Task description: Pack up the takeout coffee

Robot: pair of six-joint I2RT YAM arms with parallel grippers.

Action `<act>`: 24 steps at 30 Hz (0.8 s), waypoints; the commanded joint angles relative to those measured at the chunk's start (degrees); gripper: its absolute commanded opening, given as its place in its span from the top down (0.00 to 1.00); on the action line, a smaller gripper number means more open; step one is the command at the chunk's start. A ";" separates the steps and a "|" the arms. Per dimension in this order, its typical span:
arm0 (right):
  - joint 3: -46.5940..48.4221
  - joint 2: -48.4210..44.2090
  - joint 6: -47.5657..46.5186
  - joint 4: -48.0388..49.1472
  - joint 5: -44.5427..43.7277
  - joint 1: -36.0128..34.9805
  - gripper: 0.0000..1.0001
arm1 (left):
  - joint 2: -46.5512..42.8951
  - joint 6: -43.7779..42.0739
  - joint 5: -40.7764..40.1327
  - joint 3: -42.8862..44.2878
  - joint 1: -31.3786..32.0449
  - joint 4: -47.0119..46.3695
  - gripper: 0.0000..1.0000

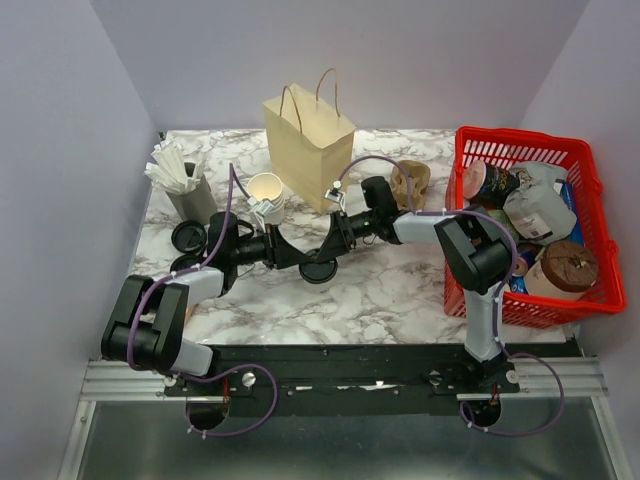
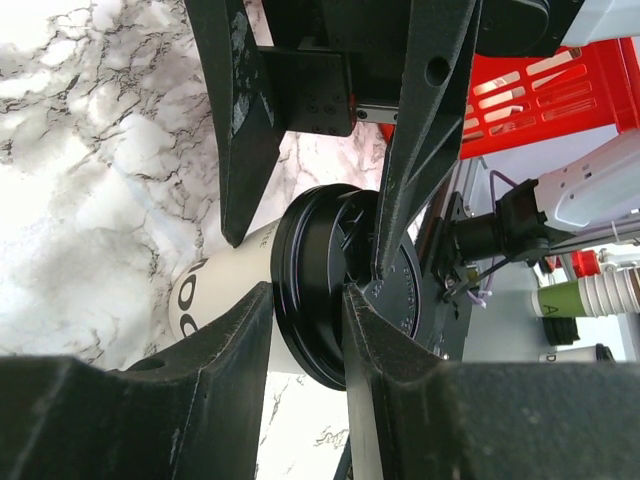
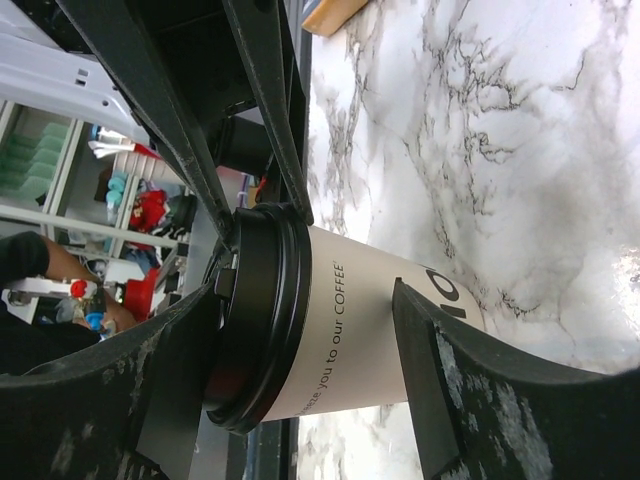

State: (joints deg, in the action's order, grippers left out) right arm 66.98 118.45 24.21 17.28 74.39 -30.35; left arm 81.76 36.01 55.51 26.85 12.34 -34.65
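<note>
On the near side of the paper bag (image 1: pixel 310 135), toward the arm bases and apart from the bag: takeout coffee (image 1: pixel 318 270), upright, black lid (image 2: pixel 305 300) on top, white wall printed with dark lettering. Cannot tell whether standing on the marble bench (image 1: pixel 400 290) or raised just clear of it.

Reaching in from the left of the paper bag on the left arm (image 1: pixel 200 282): left jaws, partly closed and clamped on the lid's rim, one finger (image 2: pixel 210 390) under the rim against the cup wall, the other over the lid's top, with the rim filling the gap between.

Reaching in from the right of the paper bag on the right arm (image 1: pixel 470 250): right jaws, spread wide and gripping nothing, straddling the same cup, one finger (image 3: pixel 450 400) beside the white wall below the lid, the other up by the lid's top, seemingly touching it in the left wrist view.

Just left of the paper bag: a stack of lidless white cups (image 1: pixel 265 188). Farther left of the bag and nearer the arm bases: loose black lids (image 1: pixel 188 236) flat on the bench. Well left of the bag: a grey holder (image 1: pixel 195 202) stuffed with white paper-wrapped sticks (image 1: pixel 168 168). Just right of the bag: a small tan object (image 1: pixel 412 183), too unclear to name. Well right of the bag: a red basket (image 1: pixel 560 310) filled with jars and tubs (image 1: pixel 540 210)
</note>
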 commanded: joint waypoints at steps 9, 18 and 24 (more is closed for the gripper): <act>-1.68 -4.89 -6.98 -6.98 -6.98 0.82 0.11 | 0.34 -3.14 -1.98 -0.40 -1.26 3.01 0.61; 1.57 -8.06 -6.09 -14.79 -4.60 2.31 0.00 | -3.18 -4.63 -1.63 -0.05 -1.18 5.56 0.61; 1.22 -5.08 -7.68 -18.86 -4.60 2.31 0.01 | -1.34 -3.93 -0.66 1.80 -1.18 5.12 0.61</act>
State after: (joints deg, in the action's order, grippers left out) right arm 67.88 111.53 18.59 3.42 69.78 -27.92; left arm 79.26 34.28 55.53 27.07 11.35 -30.52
